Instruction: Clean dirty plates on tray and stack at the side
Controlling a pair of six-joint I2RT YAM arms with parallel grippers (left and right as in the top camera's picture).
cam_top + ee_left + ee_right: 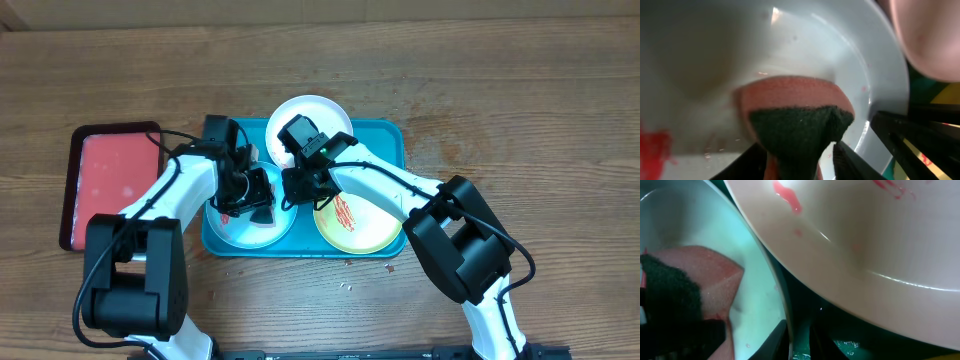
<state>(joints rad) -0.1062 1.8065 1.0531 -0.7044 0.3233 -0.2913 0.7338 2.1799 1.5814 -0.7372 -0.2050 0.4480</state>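
Observation:
On the teal tray (395, 140) lie three plates: a white one (320, 112) at the back, a light blue one (240, 228) front left, and a yellow-green rimmed one (360, 225) front right with red smears. My left gripper (256, 197) hangs over the light blue plate (715, 60), closing on a pink and dark green sponge (800, 125) that rests on the plate's surface. My right gripper (298, 187) straddles the rim of the light blue plate (715, 220), one finger inside and one outside. A red smear (655, 145) shows on this plate.
A smaller red tray (105, 185) lies left of the teal tray. The white plate (865, 230), red-smeared, overhangs close above my right gripper (799, 340). Small crumbs (350, 265) lie on the wooden table in front of the tray.

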